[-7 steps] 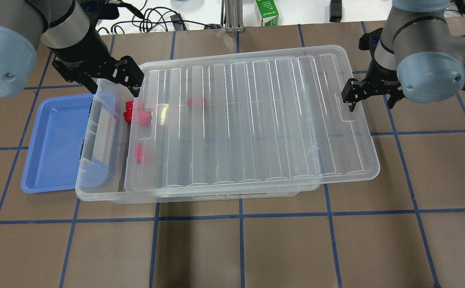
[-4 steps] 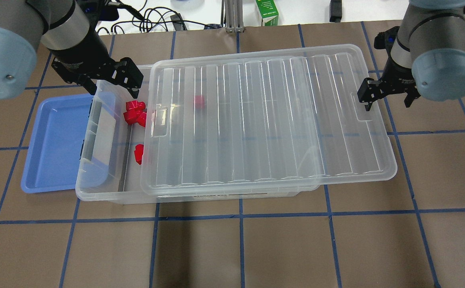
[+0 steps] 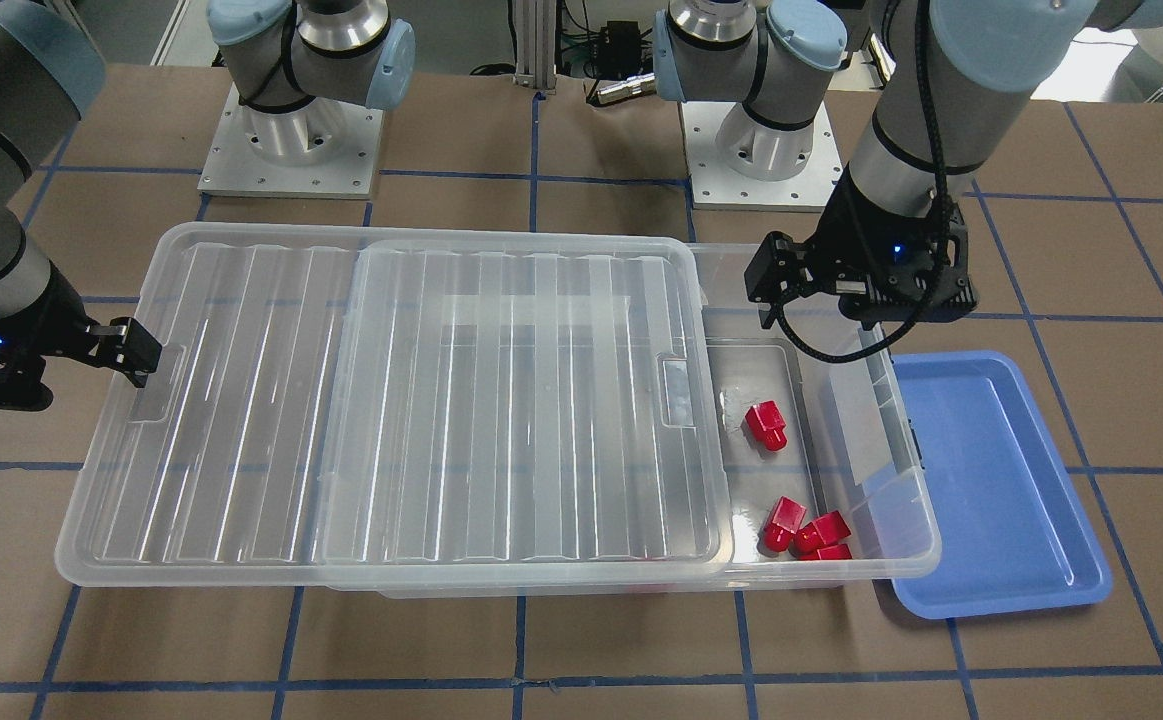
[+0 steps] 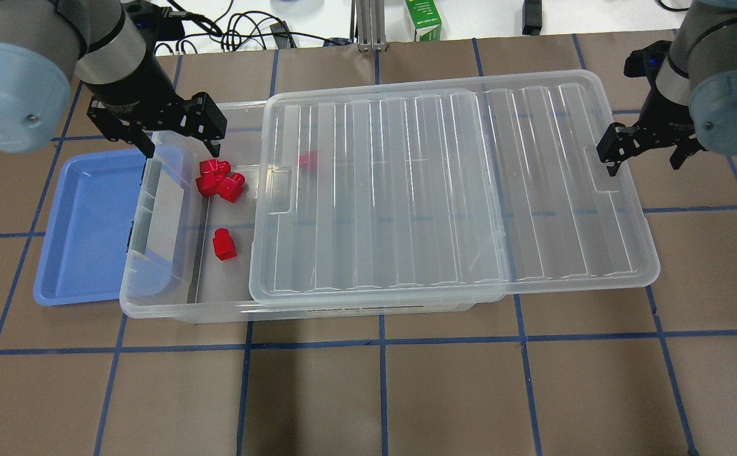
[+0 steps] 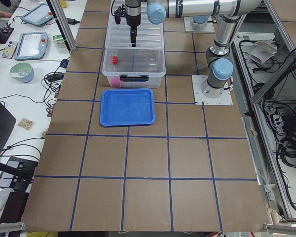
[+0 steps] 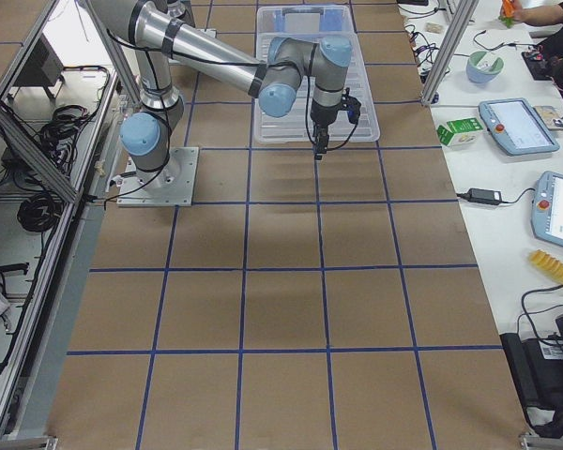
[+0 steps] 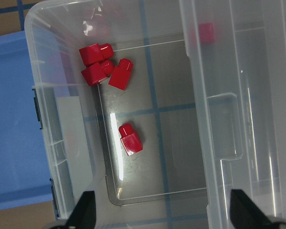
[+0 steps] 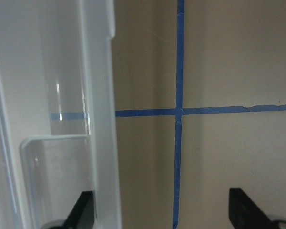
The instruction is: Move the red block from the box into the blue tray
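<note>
- Since a second ago the lid has slid right with the right gripper, fingers spread at its edge.
- Over the box the left gripper hovers, spread.
- Four red blocks lie uncovered inside it.

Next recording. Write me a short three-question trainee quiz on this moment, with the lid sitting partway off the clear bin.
1. How many small red plastic blocks lie in the uncovered end of the large clear plastic bin?
2. True or false: the shallow light-blue plastic tray already holds a red block.
3. The ribbed clear lid overhangs the bin toward which side? A) the robot's left B) the robot's right C) neither, it sits square
Key: 1) four; 2) false; 3) B.
</note>
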